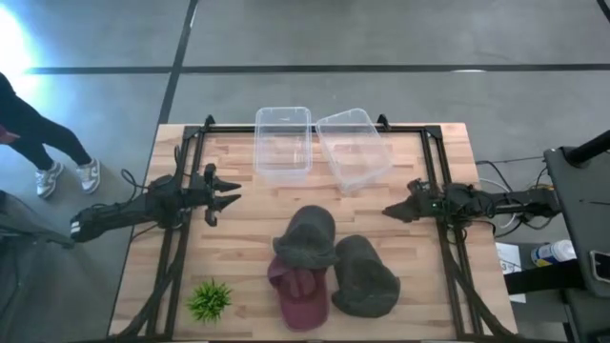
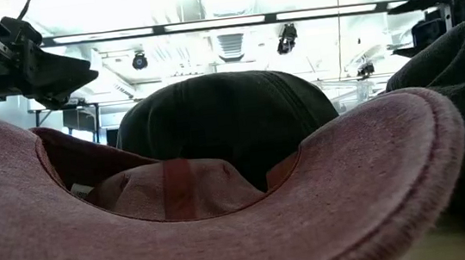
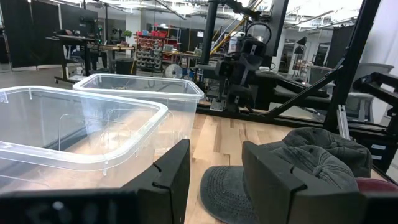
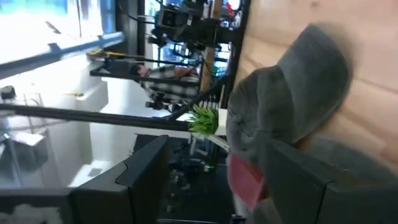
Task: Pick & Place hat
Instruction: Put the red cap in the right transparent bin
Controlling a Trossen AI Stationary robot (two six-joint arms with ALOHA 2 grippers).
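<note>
Three caps lie together on the near middle of the table. A dark grey cap overlaps the far end of a maroon cap. A second dark grey cap lies to their right. My left gripper hovers open to the left of the caps, pointing right. My right gripper hovers open to their right, pointing left. Neither touches a cap.
Two clear plastic bins stand side by side at the far edge, and the left one is close ahead of my left gripper. A small green plant sits at the near left corner. A person's legs show beyond the table's left side.
</note>
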